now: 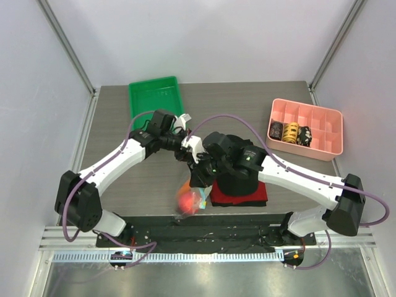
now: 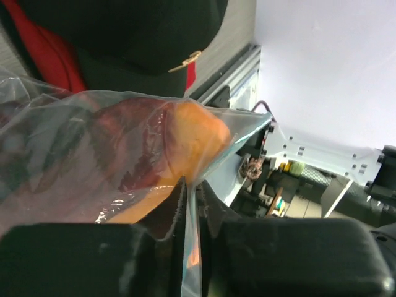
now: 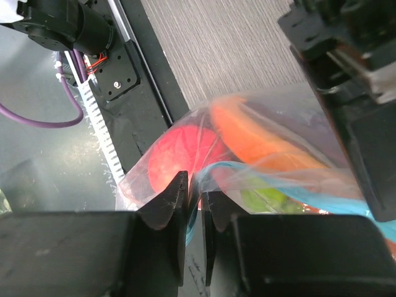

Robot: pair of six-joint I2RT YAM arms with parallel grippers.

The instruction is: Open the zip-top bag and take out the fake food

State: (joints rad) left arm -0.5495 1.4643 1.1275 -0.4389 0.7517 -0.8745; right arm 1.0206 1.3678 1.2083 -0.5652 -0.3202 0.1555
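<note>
The clear zip-top bag [image 1: 189, 201] hangs above the table's near edge, held up between both grippers. Inside it I see the red apple [image 3: 178, 161], the orange-rimmed melon slice [image 3: 260, 139] and a small green piece [image 3: 272, 199]; the grape bunch shows only as a dark shape in the left wrist view [image 2: 55, 154]. My left gripper [image 2: 190, 189] is shut on one wall of the bag's mouth. My right gripper [image 3: 194, 185] is shut on the other wall at the blue-teal zip strip [image 3: 260, 167]. In the top view the two grippers [image 1: 195, 162] meet just above the bag.
A green tray [image 1: 154, 96] lies at the back left. A pink divided box [image 1: 306, 129] with dark and yellow items stands at the back right. A black cap on a red cloth [image 1: 240, 185] sits under the right arm, beside the bag.
</note>
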